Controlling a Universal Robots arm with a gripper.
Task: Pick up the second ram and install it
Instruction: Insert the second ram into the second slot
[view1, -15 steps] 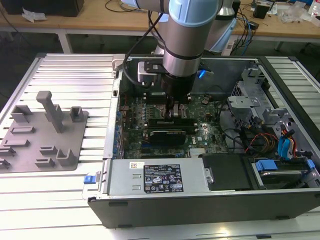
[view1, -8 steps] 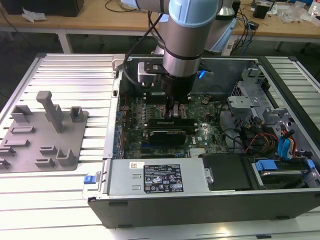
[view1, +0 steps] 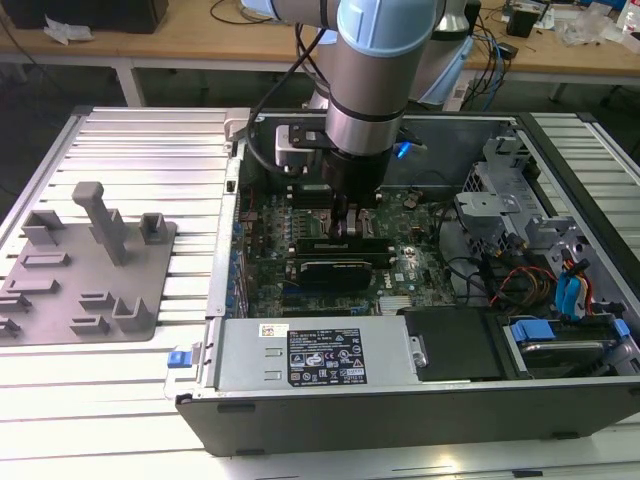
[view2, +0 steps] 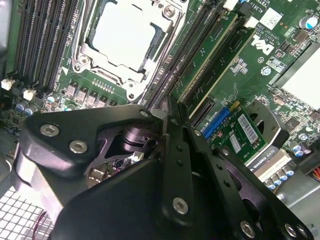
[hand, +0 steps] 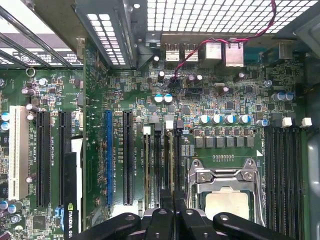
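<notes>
My gripper (view1: 348, 225) is down inside the open computer case (view1: 420, 390), over the memory slots beside the processor socket (view2: 125, 35). Its black fingers (view2: 172, 150) are drawn together on the middle of the second ram (view2: 205, 55), a thin dark-green stick standing edge-up along a slot. In the first wrist view the gripper (hand: 173, 202) sits over the narrow slots next to the socket (hand: 225, 200). Another green stick (view2: 227, 57) stands in the slot alongside. Whether the held stick is fully seated is hidden by the fingers.
A broad black expansion card (view1: 340, 270) lies just in front of the gripper in the exterior view. The grey fixture plate (view1: 90, 270) sits on the ribbed table at the exterior view's left. Drive cages and cables (view1: 540, 260) fill the case's right side.
</notes>
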